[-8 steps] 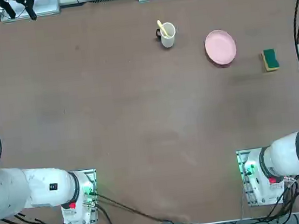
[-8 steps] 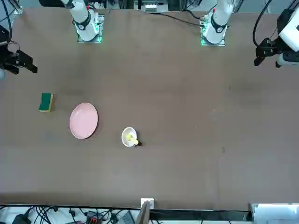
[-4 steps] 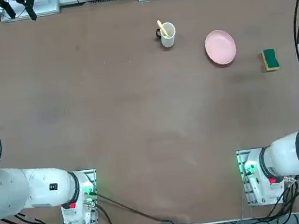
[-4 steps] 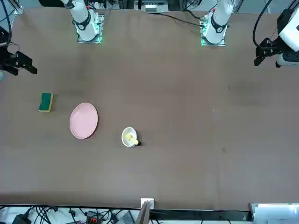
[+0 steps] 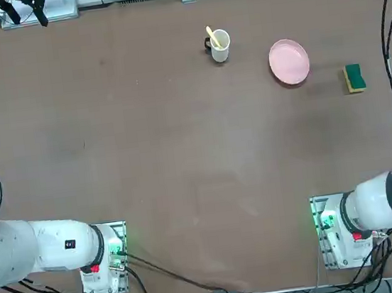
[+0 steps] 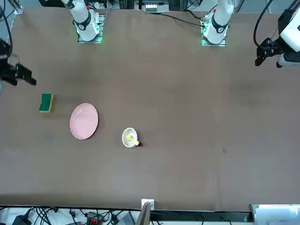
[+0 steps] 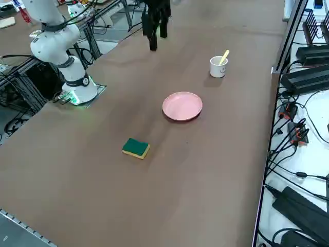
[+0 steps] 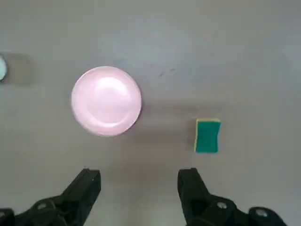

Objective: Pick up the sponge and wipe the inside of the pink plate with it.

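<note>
Our right end effector (image 8: pixel 139 173) hovers above the desk (image 5: pixel 181 141), fingers spread wide with nothing between them. Ahead of it and slightly to its right we see the sponge (image 8: pixel 207 137), lying green side up. Ahead and to its left sits the pink plate (image 8: pixel 106 101), with the white mug (image 5: pixel 220 52) farther left, holding a yellow utensil (image 7: pixel 224 55).
</note>
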Tool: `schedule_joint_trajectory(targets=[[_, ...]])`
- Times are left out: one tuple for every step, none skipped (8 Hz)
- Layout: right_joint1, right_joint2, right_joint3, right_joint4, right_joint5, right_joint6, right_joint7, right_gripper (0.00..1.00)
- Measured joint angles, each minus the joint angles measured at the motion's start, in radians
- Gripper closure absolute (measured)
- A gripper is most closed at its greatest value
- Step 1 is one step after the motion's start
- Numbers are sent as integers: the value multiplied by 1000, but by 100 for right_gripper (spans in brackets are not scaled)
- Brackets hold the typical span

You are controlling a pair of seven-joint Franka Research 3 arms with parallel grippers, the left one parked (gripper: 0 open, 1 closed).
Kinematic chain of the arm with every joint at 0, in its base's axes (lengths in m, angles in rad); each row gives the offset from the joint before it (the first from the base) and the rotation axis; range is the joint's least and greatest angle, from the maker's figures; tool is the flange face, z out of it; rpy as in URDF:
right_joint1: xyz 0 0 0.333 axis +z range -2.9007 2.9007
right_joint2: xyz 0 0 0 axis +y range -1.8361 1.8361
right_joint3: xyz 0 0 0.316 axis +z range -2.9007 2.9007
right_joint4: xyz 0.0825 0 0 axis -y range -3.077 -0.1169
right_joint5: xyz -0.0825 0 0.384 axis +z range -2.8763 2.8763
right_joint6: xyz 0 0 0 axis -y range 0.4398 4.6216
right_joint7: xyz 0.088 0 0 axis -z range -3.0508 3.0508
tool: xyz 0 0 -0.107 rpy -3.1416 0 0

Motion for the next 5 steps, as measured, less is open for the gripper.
schedule_joint_trajectory(targets=[[-43, 44, -4, -29, -1, 82, -68, 0], [-96, 89, -7, -67, -1, 170, -159, 0], [-141, 131, -8, -108, 2, 252, -224, 0], [-166, 163, -8, -155, 2, 328, -247, 0], [-179, 180, -8, -219, 2, 409, -251, 0]])
